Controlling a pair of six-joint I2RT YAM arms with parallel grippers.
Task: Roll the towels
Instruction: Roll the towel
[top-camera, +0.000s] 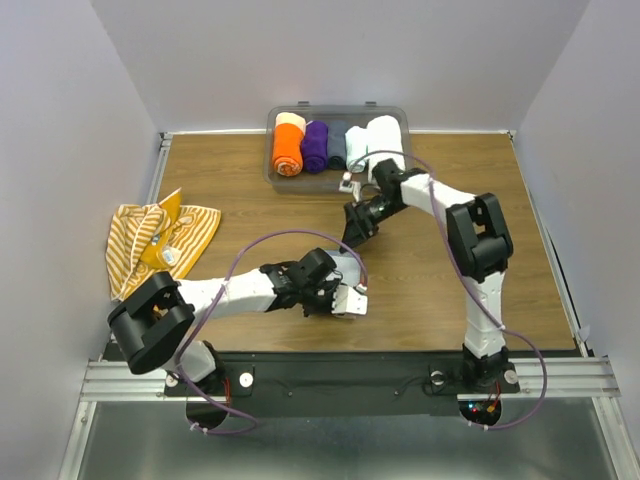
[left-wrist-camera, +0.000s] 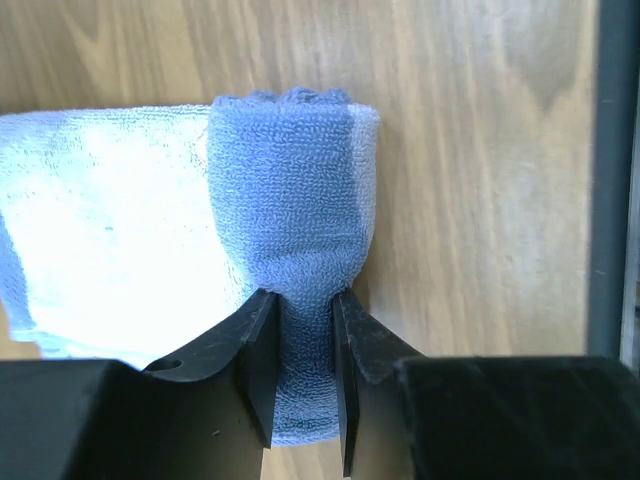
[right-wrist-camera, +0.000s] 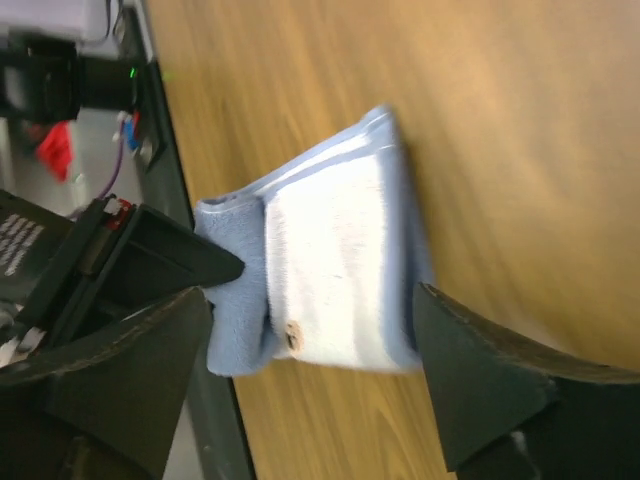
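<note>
The pale blue towel (top-camera: 352, 301) lies on the table near the front middle, partly rolled. My left gripper (top-camera: 338, 296) is shut on its rolled end; in the left wrist view the jaws (left-wrist-camera: 305, 305) pinch the blue roll (left-wrist-camera: 290, 190), and the flat part spreads to the left. My right gripper (top-camera: 357, 226) is open and empty, a little beyond the towel. In the right wrist view its fingers (right-wrist-camera: 312, 295) frame the towel (right-wrist-camera: 335, 265) without touching it. The striped yellow-orange-and-white towel (top-camera: 160, 238) lies crumpled at the table's left edge.
A clear bin (top-camera: 278, 115) at the back middle holds an orange roll (top-camera: 288, 146), a purple roll (top-camera: 315, 146), a dark roll (top-camera: 337, 147) and a thick white roll (top-camera: 384, 140). The black front rail (left-wrist-camera: 612, 180) runs close to the pale blue towel.
</note>
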